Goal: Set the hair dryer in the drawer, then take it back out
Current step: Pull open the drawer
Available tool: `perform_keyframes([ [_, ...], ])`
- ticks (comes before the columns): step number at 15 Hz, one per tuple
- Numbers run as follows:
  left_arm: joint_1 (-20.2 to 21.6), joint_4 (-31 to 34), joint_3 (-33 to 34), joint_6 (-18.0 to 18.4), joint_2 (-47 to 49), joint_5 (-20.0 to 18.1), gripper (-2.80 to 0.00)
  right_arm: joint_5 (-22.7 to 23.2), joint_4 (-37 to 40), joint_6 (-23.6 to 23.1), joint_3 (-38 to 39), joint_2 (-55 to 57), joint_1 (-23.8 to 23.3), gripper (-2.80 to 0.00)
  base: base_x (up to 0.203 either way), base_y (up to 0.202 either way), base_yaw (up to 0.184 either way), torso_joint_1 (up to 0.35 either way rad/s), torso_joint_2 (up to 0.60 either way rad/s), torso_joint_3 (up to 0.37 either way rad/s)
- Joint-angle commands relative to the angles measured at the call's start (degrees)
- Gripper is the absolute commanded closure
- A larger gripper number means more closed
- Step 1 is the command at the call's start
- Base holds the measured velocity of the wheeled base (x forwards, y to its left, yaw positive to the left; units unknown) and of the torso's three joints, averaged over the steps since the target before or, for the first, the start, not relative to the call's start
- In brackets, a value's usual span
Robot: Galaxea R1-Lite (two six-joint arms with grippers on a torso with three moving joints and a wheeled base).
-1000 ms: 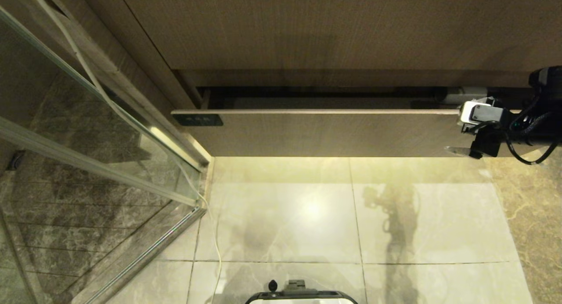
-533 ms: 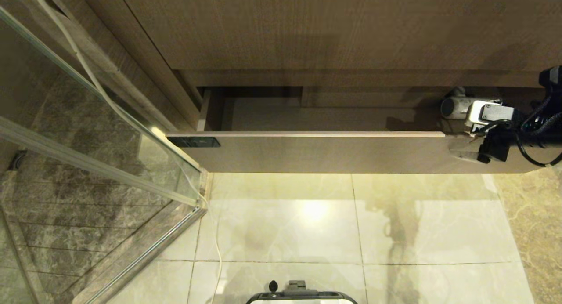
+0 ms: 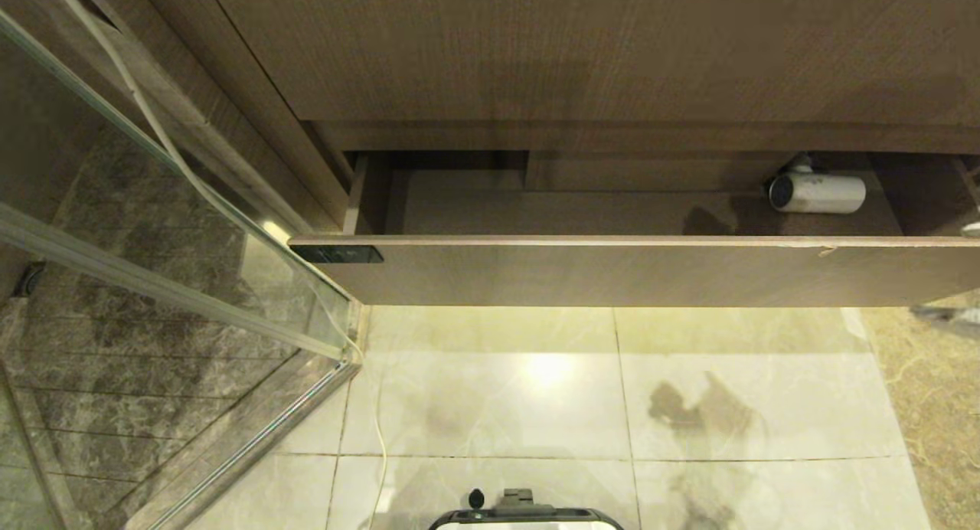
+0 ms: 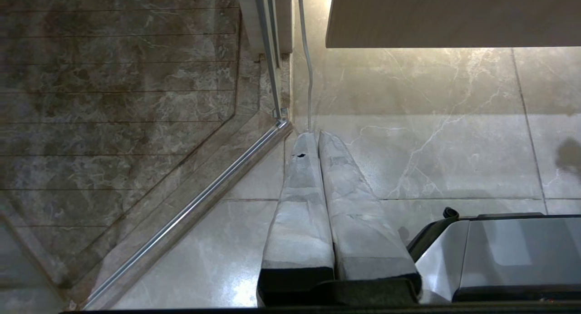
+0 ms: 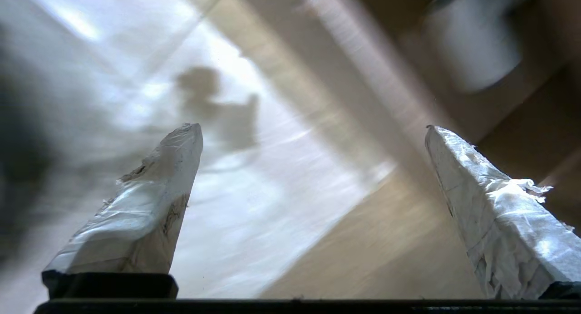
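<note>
While open, drawer (image 3: 612, 273) rim unobstructed

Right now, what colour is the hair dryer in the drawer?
White; the hair dryer shows best in the head view.

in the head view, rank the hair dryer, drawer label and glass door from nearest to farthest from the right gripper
The right gripper sits just at that view's right edge.
1. hair dryer: inside the right end of the drawer, nearest.
2. label: left corner of the drawer front.
3. glass door: far left, beyond the drawer, farthest.
</note>
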Motion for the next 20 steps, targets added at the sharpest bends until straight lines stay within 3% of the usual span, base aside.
perform_keyframes([
  [1,0.0,0.0,0.1,0.0,0.0,0.1,0.00,0.2,6.4,7.7,5.0,-13.1,-1.6,-2.80,0.000,0.000,0.000,0.000,0.00,0.000],
  [6,0.0,0.0,0.0,0.0,0.0,0.0,0.00,0.4,12.0,23.1,9.3,-24.2,-1.8,-2.80,0.000,0.000,0.000,0.000,0.00,0.000],
  [7,0.0,0.0,0.0,0.0,0.0,0.0,0.00,0.3,12.0,27.2,9.6,-25.4,-1.7,0.00,0.000,0.000,0.000,0.000,0.00,0.000],
  [8,0.0,0.0,0.1,0.0,0.0,0.0,0.00,0.1,11.9,30.6,9.8,-26.5,-1.4,0.00,0.000,0.000,0.000,0.000,0.00,0.000],
  [9,0.0,0.0,0.0,0.0,0.0,0.0,0.00,-0.7,11.9,31.2,9.7,-26.6,-1.3,0.00,0.000,0.000,0.000,0.000,0.00,0.000],
  [11,0.0,0.0,0.0,0.0,0.0,0.1,0.00,-7.1,10.8,32.2,9.8,-26.8,-1.2,0.00,0.000,0.000,0.000,0.000,0.00,0.000],
  [20,0.0,0.0,0.1,-0.1,0.0,0.0,0.00,-9.5,7.9,32.3,10.6,-26.3,2.2,0.00,0.000,0.000,0.000,0.000,0.00,0.000],
])
